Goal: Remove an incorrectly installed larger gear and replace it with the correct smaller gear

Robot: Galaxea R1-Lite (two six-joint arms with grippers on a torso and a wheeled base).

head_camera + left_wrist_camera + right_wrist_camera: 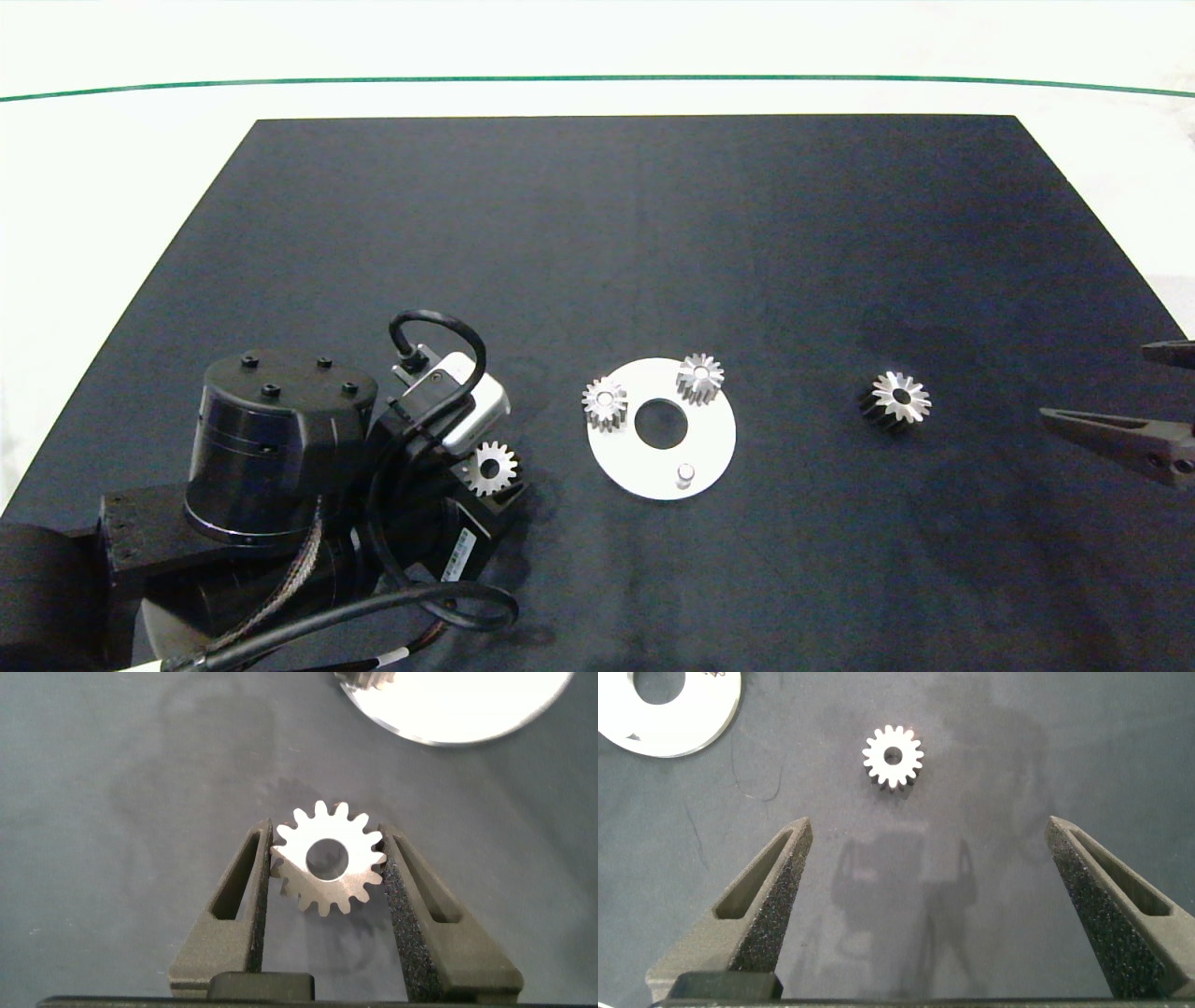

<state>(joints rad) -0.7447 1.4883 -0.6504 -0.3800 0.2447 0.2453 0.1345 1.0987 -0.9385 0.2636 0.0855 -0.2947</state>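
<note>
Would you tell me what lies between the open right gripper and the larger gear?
Nothing: only bare black mat separates the right gripper from the larger gear, as head and right wrist views show.

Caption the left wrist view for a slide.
Left gripper clamps the smaller gear between its fingers above the dark mat, near the white disc.

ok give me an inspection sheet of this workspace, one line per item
surface: dark mat on a white table.
job's things: larger gear lies off the round plate; smaller gear gripped; one peg bare.
clutter: two small gears on the plate.
grippers: left gripper shut on the smaller gear; right gripper open, short of the larger gear.
cables: black cable on the left wrist.
surroundings: green line beyond the mat.
</note>
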